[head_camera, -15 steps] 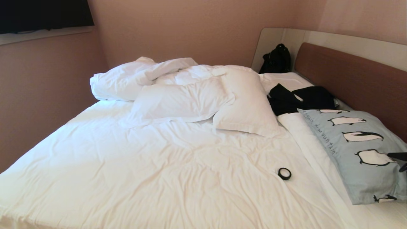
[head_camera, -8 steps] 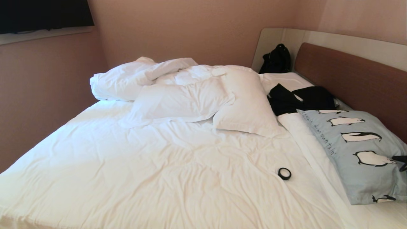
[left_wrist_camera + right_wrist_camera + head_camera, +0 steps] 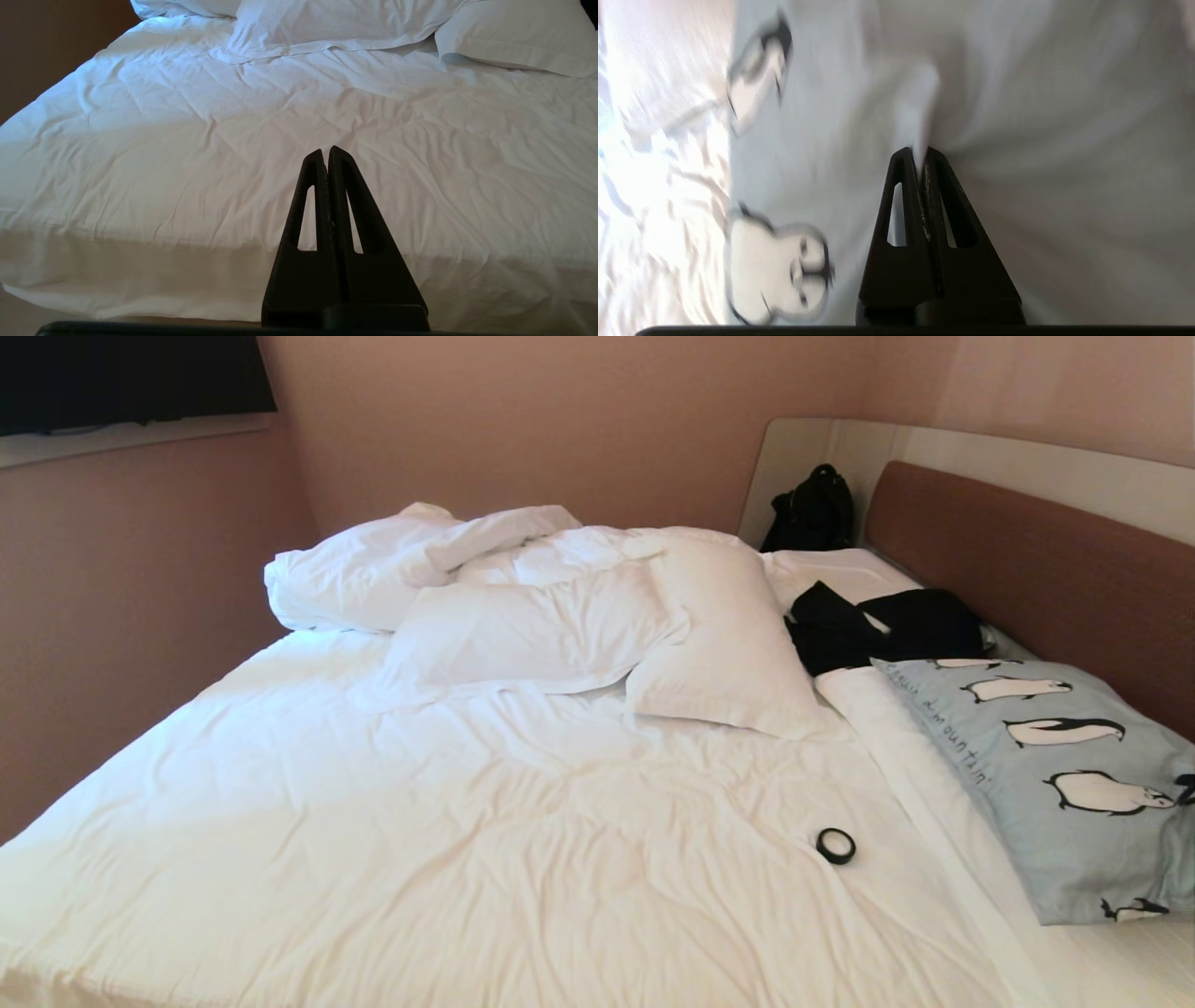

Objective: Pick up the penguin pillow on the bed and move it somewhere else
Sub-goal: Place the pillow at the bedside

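The penguin pillow (image 3: 1046, 775) lies light blue at the right side of the bed (image 3: 467, 821), against the brown headboard (image 3: 1046, 569). In the head view only a dark tip of my right gripper (image 3: 1187, 789) shows, at the picture's right edge on the pillow. The right wrist view shows the right gripper (image 3: 922, 151) shut on a pinched fold of the penguin pillow (image 3: 831, 140), with creases fanning out from the fingertips. My left gripper (image 3: 325, 150) is shut and empty, held still in front of the near edge of the bed (image 3: 187, 163).
Two white pillows (image 3: 728, 644) (image 3: 532, 635) and a bunched duvet (image 3: 373, 569) lie at the far side. A black tape ring (image 3: 836, 846) rests on the sheet left of the penguin pillow. Black clothing (image 3: 878, 625) lies behind the pillow, and a black bag (image 3: 810, 511) sits in the corner.
My right gripper has closed on the pillow's fabric and drawn back toward the right edge of the head view. The pillow's near end has lifted and shifted slightly. The left arm has not moved.
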Controlling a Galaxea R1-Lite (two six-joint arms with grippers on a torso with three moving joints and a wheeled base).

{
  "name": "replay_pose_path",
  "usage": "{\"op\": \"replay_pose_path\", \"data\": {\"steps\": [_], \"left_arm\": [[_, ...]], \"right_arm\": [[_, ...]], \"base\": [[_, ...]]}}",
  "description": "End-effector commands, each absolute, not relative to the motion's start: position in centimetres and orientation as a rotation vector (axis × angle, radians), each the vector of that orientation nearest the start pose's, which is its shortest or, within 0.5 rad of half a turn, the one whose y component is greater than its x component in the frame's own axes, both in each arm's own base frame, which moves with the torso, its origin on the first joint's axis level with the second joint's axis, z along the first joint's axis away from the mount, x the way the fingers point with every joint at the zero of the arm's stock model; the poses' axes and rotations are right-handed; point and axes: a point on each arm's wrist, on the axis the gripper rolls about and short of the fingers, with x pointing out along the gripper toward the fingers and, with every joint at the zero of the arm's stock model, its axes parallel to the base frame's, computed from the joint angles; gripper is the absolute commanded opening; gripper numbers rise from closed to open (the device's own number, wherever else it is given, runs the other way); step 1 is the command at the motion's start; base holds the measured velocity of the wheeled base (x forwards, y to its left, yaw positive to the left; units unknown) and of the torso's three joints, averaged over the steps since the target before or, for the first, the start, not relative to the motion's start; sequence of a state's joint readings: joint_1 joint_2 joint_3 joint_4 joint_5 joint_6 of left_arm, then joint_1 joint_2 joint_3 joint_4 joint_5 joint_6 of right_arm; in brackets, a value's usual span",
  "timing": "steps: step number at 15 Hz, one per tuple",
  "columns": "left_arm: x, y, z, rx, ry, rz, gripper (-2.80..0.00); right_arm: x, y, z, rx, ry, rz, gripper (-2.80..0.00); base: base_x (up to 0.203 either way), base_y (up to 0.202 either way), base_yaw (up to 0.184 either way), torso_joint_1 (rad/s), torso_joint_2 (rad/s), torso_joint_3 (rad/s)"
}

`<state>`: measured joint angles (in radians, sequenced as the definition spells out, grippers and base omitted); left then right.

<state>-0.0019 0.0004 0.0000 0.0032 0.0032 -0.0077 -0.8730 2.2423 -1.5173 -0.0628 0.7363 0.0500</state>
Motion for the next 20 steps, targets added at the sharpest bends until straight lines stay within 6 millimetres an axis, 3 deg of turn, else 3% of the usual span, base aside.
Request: {"op": "replay_pose_path", "data": {"steps": [1,5,8,13,14,17,20], "left_arm": [[-2.3,0.0,7.5,-0.008,0.005,0.002,-2.80],[-2.3,0.0,7.5,-0.009,0.005,0.002,-2.80],[-2.3,0.0,7.5,-0.009,0.005,0.002,-2.80],[-2.3,0.0,7.5,-0.009,0.005,0.002,-2.80],[-2.3,0.0,7.5,-0.009,0.005,0.002,-2.80],[-2.3,0.0,7.5,-0.009,0.005,0.002,-2.80],[-2.3,0.0,7.5,-0.008,0.005,0.002,-2.80]], "right_arm": [[30.0,-33.4,12.9,0.649,0.413,-0.184,-2.80],[30.7,-34.4,13.5,0.725,0.374,-0.273,-2.80],[30.0,-34.4,14.3,0.708,0.365,-0.284,-2.80],[27.1,-34.8,13.3,0.464,0.517,-0.251,-2.80],[26.4,-34.6,12.6,0.421,0.554,-0.230,0.00],[25.4,-33.7,10.9,0.311,0.608,-0.120,0.00],[25.1,-33.3,10.8,0.310,0.580,-0.047,0.00]], "base": [[0.000,0.000,0.000,0.000,0.00,0.000],[0.000,0.000,0.000,0.000,0.00,0.000],[0.000,0.000,0.000,0.000,0.00,0.000],[0.000,0.000,0.000,0.000,0.00,0.000],[0.000,0.000,0.000,0.000,0.00,0.000],[0.000,0.000,0.000,0.000,0.00,0.000],[0.000,0.000,0.000,0.000,0.00,0.000]]}}
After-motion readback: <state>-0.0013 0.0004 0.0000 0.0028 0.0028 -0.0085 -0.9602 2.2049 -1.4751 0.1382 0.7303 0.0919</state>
